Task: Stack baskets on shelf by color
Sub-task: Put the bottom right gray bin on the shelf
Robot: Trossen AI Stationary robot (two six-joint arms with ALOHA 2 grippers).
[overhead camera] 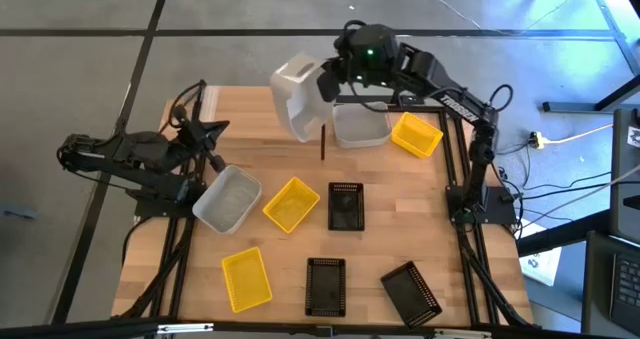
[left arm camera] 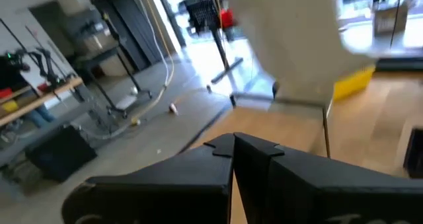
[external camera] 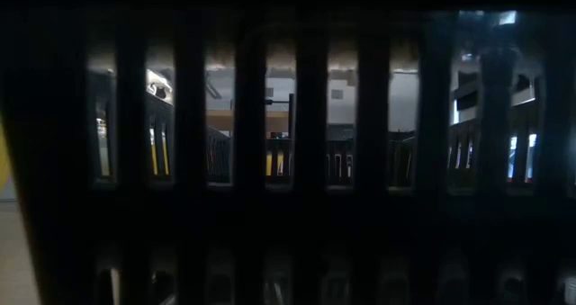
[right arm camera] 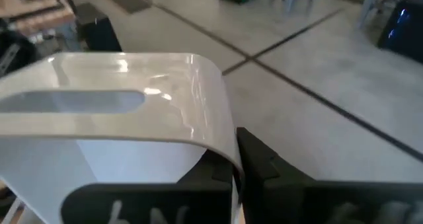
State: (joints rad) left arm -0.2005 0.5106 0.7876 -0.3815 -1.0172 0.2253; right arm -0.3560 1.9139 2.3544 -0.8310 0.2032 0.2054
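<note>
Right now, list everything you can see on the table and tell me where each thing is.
yellow baskets: three; far right, mid-table, near left
black baskets: three; mid-table, two at the near edge
white baskets: three; left side, far middle, one tilted in the air
divider: one, black, upright, far middle
table: one, light wood
left arm: dark, table's left, jaws shut and empty
right arm: dark, far side, jaws shut on the tilted white basket
</note>
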